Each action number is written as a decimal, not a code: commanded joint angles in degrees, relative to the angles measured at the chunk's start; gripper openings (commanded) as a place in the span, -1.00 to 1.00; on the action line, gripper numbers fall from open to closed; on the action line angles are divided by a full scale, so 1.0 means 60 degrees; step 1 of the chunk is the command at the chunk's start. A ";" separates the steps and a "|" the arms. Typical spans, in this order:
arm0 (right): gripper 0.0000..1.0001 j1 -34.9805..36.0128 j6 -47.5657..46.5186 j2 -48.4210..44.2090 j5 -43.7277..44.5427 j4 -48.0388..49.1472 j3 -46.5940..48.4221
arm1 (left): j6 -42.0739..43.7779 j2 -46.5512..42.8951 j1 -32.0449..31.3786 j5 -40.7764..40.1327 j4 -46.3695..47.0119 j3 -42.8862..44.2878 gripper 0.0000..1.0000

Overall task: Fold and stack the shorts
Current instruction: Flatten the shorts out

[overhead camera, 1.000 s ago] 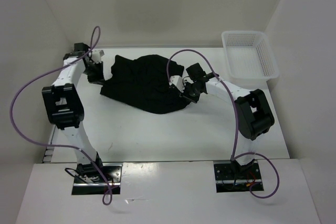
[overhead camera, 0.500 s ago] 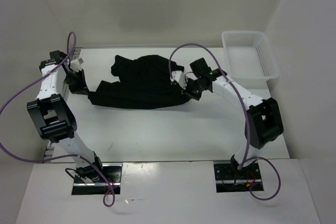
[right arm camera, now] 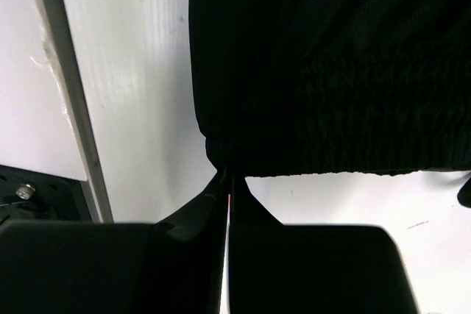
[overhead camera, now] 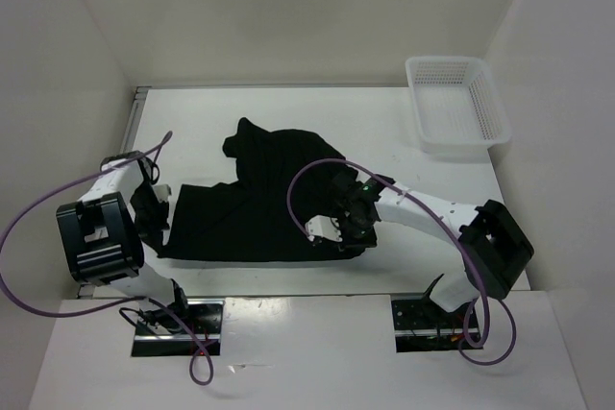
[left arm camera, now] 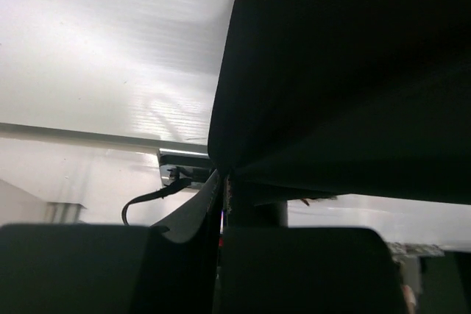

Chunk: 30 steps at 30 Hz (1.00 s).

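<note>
I've pulled the soft, ribbed black shorts (overhead camera: 252,210) toward the near edge of the table (overhead camera: 384,132), with my left gripper (overhead camera: 154,221) and right gripper (overhead camera: 343,237) both clamped on them.

We see the shorts (overhead camera: 255,208) much nearer to the arm bases than one second ago: they are no longer at the far middle of the table (overhead camera: 413,189) and now lie close to its near edge. The left gripper (overhead camera: 159,229) is back from the far left corner to the near left side. The right gripper (overhead camera: 346,237) is also nearer. Between them the near edge of the cloth, bunched before, is now almost straight.
</note>
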 commanded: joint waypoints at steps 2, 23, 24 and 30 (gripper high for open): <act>-1.00 -0.0064 -0.0258 -0.0208 0.0745 -0.0475 -0.0194 | 0.0049 -0.0811 -0.0464 -0.1041 0.0075 -0.0601 -0.99; 0.63 -0.3826 0.4775 0.1064 -0.1700 0.2970 0.4242 | 0.0049 0.1472 -0.1371 0.0872 0.2489 0.5559 0.19; 0.51 -0.4090 0.5478 0.1284 -0.1789 0.3606 0.4388 | 0.0049 0.1909 -0.1503 0.1602 0.2709 0.5709 0.22; 0.16 -0.5030 0.7871 0.3100 -0.1381 0.5136 0.5442 | 0.0049 0.4017 -0.2588 0.2426 0.3926 0.6762 0.24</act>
